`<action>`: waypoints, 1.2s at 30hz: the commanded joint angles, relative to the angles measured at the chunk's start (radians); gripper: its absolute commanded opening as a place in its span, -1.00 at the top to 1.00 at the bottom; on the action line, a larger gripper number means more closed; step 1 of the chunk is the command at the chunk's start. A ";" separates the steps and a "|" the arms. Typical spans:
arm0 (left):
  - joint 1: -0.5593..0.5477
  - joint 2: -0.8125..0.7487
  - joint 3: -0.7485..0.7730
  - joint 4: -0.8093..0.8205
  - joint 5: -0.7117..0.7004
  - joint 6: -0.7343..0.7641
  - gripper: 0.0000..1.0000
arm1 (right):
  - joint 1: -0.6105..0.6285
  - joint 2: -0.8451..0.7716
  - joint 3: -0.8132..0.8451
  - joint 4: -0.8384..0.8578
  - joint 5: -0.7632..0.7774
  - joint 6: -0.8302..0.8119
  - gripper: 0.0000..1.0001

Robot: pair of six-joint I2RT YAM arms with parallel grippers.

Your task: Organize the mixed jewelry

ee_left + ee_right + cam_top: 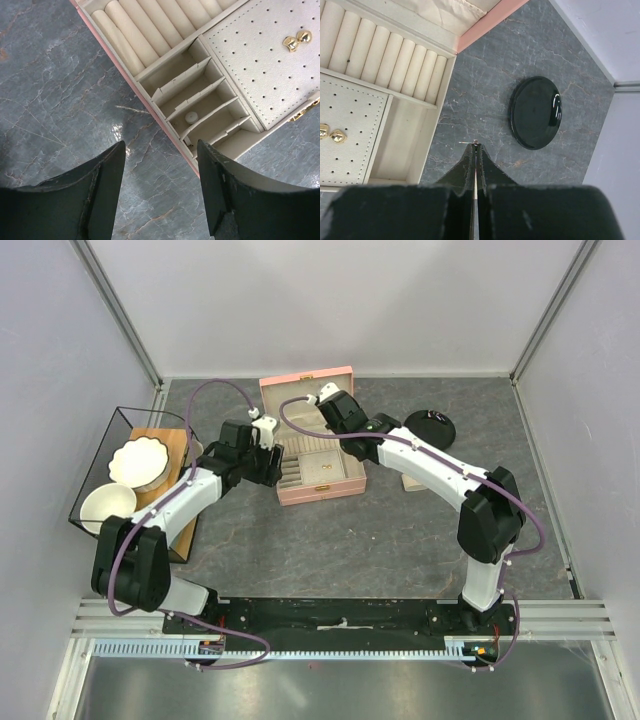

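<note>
The open pink jewelry box [320, 493] stands mid-table, with ring rolls, small compartments and a perforated earring pad. A pair of gold earrings [296, 40] sits on that pad and also shows in the right wrist view [332, 134]. A tiny pale round piece [191, 117] lies in one small compartment. My left gripper [160, 147] is open and empty, above the table at the box's left edge. My right gripper [476, 146] is shut on a tiny silvery earring-like bit [469, 143] whose thin pin sticks out at the fingertips, over the table just right of the box.
A round black disc [535, 112] lies on the table right of the box, seen also from above [430, 427]. At far left a wire-framed stand holds a wooden board, a scalloped white dish [137, 462] and a white bowl [107, 505].
</note>
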 commanded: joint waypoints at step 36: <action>-0.022 0.083 -0.001 0.006 0.078 -0.016 0.64 | 0.015 -0.069 -0.076 0.007 -0.042 0.038 1.00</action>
